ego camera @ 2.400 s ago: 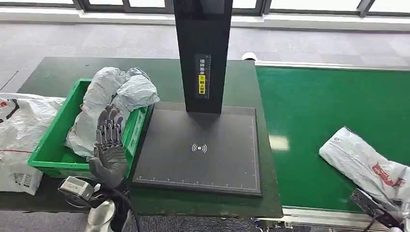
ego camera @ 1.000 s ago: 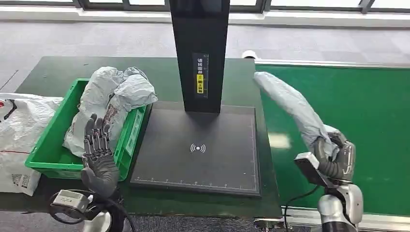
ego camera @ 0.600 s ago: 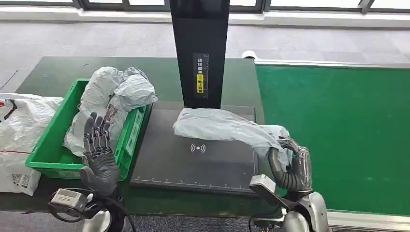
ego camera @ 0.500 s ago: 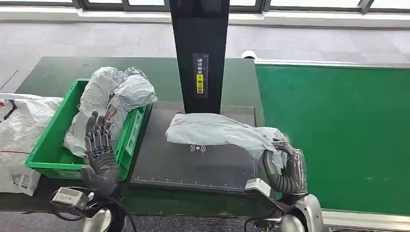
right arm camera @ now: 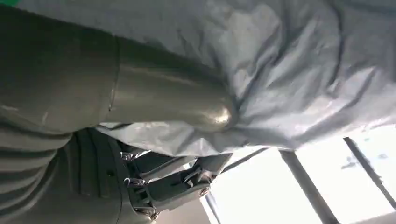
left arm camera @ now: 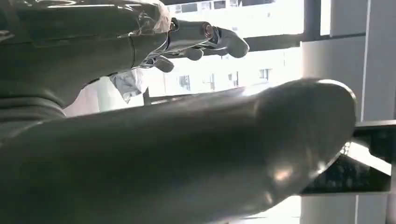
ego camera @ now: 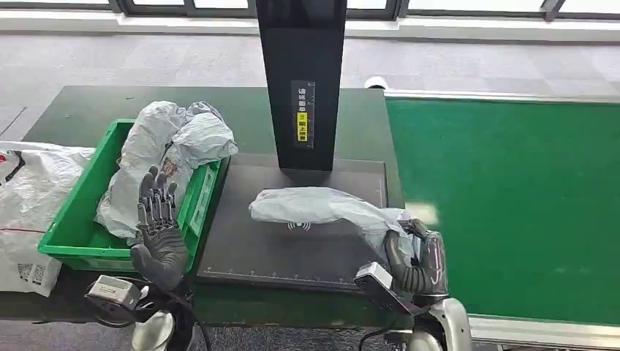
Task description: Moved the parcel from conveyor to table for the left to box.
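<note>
A grey plastic parcel (ego camera: pixel 316 207) is held up over the black scanner pad (ego camera: pixel 248 245) on the table. My right hand (ego camera: pixel 415 257) grips its near right end at the pad's front right corner. In the right wrist view the thumb and fingers (right arm camera: pixel 168 186) close around the crumpled grey parcel (right arm camera: pixel 289 70). My left hand (ego camera: pixel 157 232) is raised with fingers apart, holding nothing, in front of the green box (ego camera: pixel 73 241). The box holds other grey parcels (ego camera: pixel 172 146). In the left wrist view the left hand (left arm camera: pixel 140 140) is spread, nothing in it.
A black scanner post (ego camera: pixel 301 80) rises at the back of the pad. The green conveyor belt (ego camera: pixel 512 205) runs on the right. A white bag (ego camera: pixel 25 197) lies left of the box on the dark green table (ego camera: pixel 80 110).
My right hand carried the parcel from the conveyor over to the scanner pad and held it up there, still gripping it. The left hand stayed raised by the box, shifting slightly.
</note>
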`<state>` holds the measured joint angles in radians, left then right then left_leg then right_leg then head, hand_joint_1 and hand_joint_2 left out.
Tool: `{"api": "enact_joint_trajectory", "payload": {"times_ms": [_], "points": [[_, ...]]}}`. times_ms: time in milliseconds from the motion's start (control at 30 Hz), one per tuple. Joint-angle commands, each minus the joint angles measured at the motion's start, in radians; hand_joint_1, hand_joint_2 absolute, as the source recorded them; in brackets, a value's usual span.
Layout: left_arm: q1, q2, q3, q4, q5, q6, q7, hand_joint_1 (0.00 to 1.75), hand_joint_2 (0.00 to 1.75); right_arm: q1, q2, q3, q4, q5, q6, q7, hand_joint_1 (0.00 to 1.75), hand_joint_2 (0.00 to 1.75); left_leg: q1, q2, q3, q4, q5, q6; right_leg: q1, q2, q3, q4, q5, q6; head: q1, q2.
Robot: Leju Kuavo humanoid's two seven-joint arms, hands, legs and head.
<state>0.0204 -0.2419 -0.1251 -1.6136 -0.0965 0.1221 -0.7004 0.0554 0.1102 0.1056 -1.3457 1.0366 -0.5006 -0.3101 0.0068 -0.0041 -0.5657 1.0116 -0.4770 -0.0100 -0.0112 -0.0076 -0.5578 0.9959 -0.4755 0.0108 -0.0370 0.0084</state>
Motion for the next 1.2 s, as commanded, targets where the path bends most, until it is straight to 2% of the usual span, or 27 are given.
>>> {"api": "enact_joint_trajectory", "payload": {"times_ms": [33, 167, 467, 633, 867, 967, 1067, 1200], "points": [[-0.033, 0.019, -0.030, 0.069, 0.003, 0.006, 0.002, 0.00, 0.00, -0.155, 0.008, -0.099, 0.379, 0.095, -0.082, 0.044, 0.00, 1.75, 0.000, 0.001, 0.002, -0.002, 0.001, 0.000, 0.001, 0.001, 0.001, -0.002, 0.002, 0.000, 0.000, 0.000], [-0.026, 0.018, -0.031, 0.069, -0.002, 0.009, 0.002, 0.00, 0.00, -0.167, 0.013, -0.110, 0.405, 0.100, -0.077, 0.058, 0.00, 1.75, 0.000, 0.001, 0.002, -0.003, 0.002, 0.000, 0.000, 0.001, 0.002, -0.004, 0.003, -0.001, 0.000, 0.000], [0.005, 0.015, -0.024, 0.038, -0.014, 0.014, 0.002, 0.00, 0.00, -0.218, 0.023, -0.116, 0.503, 0.053, -0.049, -0.011, 0.00, 1.75, 0.000, 0.002, 0.001, -0.001, 0.001, 0.000, 0.000, 0.002, 0.000, -0.001, 0.002, 0.000, 0.000, 0.000], [0.009, 0.015, -0.058, 0.033, -0.053, 0.003, 0.002, 0.00, 0.00, -0.172, 0.041, -0.096, 0.378, -0.073, 0.036, -0.121, 0.00, 1.75, 0.000, 0.001, 0.000, -0.001, 0.001, 0.000, 0.000, 0.002, -0.001, 0.000, 0.001, 0.000, 0.000, 0.000], [0.003, 0.016, -0.068, 0.044, -0.067, 0.009, 0.002, 0.00, 0.00, -0.164, 0.043, -0.093, 0.366, -0.094, 0.049, -0.135, 0.00, 1.75, 0.000, 0.001, 0.000, -0.001, 0.001, 0.000, 0.000, 0.001, -0.001, -0.001, 0.001, -0.001, 0.000, 0.000], [-0.029, 0.026, -0.128, 0.110, -0.143, 0.032, 0.002, 0.00, 0.00, -0.119, 0.047, -0.061, 0.284, -0.149, 0.067, -0.202, 0.00, 1.75, 0.000, -0.001, 0.000, -0.001, 0.001, 0.000, 0.000, -0.001, 0.000, -0.001, 0.001, 0.000, 0.000, 0.000], [-0.055, 0.005, -0.126, 0.175, -0.200, 0.049, 0.002, 0.00, 0.00, -0.084, 0.053, -0.044, 0.218, -0.162, 0.071, -0.211, 0.00, 1.75, -0.001, -0.004, 0.000, -0.002, 0.002, 0.000, -0.001, -0.003, 0.000, -0.001, 0.001, -0.001, 0.000, 0.000], [-0.055, 0.005, -0.126, 0.175, -0.200, 0.049, 0.002, 0.00, 0.00, -0.084, 0.053, -0.044, 0.218, -0.162, 0.071, -0.211, 0.00, 1.75, -0.001, 0.000, 0.000, -0.001, 0.001, 0.000, 0.000, 0.001, -0.001, 0.000, 0.001, 0.000, 0.000, 0.000]]}}
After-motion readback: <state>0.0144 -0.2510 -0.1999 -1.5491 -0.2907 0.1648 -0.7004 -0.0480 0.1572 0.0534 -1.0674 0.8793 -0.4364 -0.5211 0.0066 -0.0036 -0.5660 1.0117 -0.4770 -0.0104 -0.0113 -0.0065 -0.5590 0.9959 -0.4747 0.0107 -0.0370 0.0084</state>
